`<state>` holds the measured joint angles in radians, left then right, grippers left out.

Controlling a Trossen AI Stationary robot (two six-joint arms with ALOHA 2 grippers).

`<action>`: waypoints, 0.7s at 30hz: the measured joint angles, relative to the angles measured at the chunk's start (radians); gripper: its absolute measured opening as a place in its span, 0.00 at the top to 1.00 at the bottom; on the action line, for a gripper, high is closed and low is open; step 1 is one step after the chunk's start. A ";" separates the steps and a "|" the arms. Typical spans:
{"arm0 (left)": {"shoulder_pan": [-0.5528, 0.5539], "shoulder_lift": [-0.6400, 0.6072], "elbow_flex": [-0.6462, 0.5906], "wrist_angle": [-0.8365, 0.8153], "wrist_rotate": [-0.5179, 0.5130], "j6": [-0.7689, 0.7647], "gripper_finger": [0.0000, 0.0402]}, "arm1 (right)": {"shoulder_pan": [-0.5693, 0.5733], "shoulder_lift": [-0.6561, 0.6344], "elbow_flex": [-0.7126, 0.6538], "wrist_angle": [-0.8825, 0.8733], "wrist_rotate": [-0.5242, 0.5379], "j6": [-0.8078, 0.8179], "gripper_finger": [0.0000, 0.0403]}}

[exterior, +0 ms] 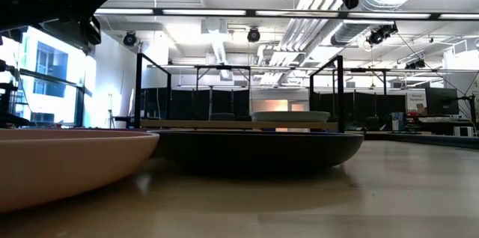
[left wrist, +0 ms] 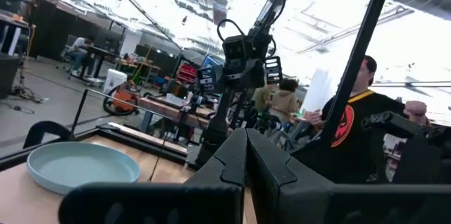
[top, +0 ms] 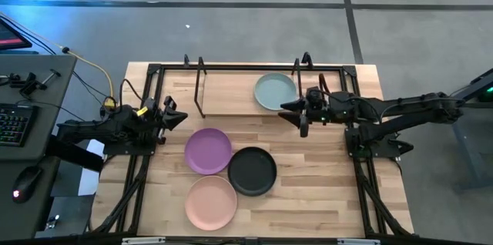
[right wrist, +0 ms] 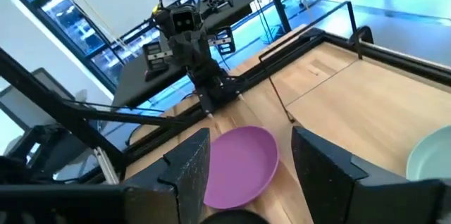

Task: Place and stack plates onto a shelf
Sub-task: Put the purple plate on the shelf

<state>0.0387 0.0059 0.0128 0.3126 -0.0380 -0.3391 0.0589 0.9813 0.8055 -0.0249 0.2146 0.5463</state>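
I see the blue-green plate [top: 275, 92] flat on the shelf [top: 231, 95], at its 3 o'clock end, rim near the board's edge. The rest of the board toward 9 o'clock is bare. Right end effector [top: 295, 112] hangs released just beside that plate, at its 4 o'clock. Purple plate [top: 208, 151], black plate [top: 252, 171] and pink plate [top: 211, 202] cluster on the bench [top: 323, 191], rims touching. All round, shallow, matte. Left end effector [top: 176, 114] clenched, empty, at the bench's 9 o'clock edge.
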 joint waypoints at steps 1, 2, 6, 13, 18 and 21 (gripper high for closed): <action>0.000 0.000 0.000 0.000 0.000 0.000 1.00 | 0.000 0.000 0.000 -0.005 0.002 0.001 0.57; 0.000 0.000 0.000 0.000 0.000 -0.001 1.00 | 0.000 0.000 0.000 -0.014 0.006 0.004 0.59; 0.000 0.000 0.000 0.000 -0.001 0.000 1.00 | 0.000 -0.005 0.000 -0.117 -0.020 0.004 0.82; 0.000 0.004 0.001 0.089 -0.116 -0.175 1.00 | 0.007 -0.116 -0.107 -0.189 -0.094 0.057 0.96; 0.000 0.107 0.129 -0.013 -0.151 -0.319 0.97 | 0.009 -0.252 -0.203 -0.187 -0.065 0.091 0.98; 0.000 0.251 0.281 -0.176 -0.100 -0.353 0.91 | 0.001 -0.304 -0.216 -0.184 -0.057 0.077 0.99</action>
<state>0.0387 0.2568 0.2938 0.1368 -0.1379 -0.6926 0.0598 0.6771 0.5892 -0.2094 0.1578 0.6235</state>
